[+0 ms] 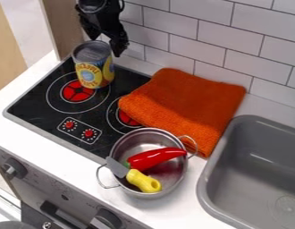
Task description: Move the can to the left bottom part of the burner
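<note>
The can (95,67), yellow and blue with a grey metal top, stands upright at the back of the stove, over the rear edge of the left burner (77,91). My gripper (106,42) hangs just behind and above the can at the upper left. Its fingers are apart, one behind the can's top rim and the other past its right side. The burner's red centre shows in front of the can and to its left.
An orange towel (186,105) partly covers the second burner (127,117). A metal pot (120,152) holds a red pepper (156,157) and a yellow-handled knife (142,180). The grey sink (211,176) is at the right, the tiled wall (204,40) behind.
</note>
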Robot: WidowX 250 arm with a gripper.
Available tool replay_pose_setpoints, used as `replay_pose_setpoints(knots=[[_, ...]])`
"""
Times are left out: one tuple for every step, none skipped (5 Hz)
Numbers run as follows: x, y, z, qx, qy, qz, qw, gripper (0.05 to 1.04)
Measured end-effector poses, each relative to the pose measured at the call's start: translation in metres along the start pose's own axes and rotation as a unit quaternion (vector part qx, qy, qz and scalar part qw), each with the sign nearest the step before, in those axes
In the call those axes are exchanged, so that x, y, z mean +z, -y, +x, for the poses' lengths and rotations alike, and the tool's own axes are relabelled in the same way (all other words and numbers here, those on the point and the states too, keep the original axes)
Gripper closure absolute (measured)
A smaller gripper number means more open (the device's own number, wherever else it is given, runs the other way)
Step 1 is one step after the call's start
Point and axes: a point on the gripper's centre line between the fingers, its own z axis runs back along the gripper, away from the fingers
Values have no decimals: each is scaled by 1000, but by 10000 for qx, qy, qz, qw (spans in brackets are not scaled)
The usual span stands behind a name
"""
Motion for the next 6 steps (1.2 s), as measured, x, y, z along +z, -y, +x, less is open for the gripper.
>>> replay_pose_setpoints(knots=[[0,-2,-14,-97,-321,-75,9994,84],[2,-8,-37,-523,-168,-333,9979,84],[5,-21,-45,-711,-312,-304,9965,84],[11,-33,-48,-767,-492,-344,9952,84],[11,-38,-62,-946,-591,-443,9928,84],[9,-44,-78,-1051,-735,-394,9910,84]])
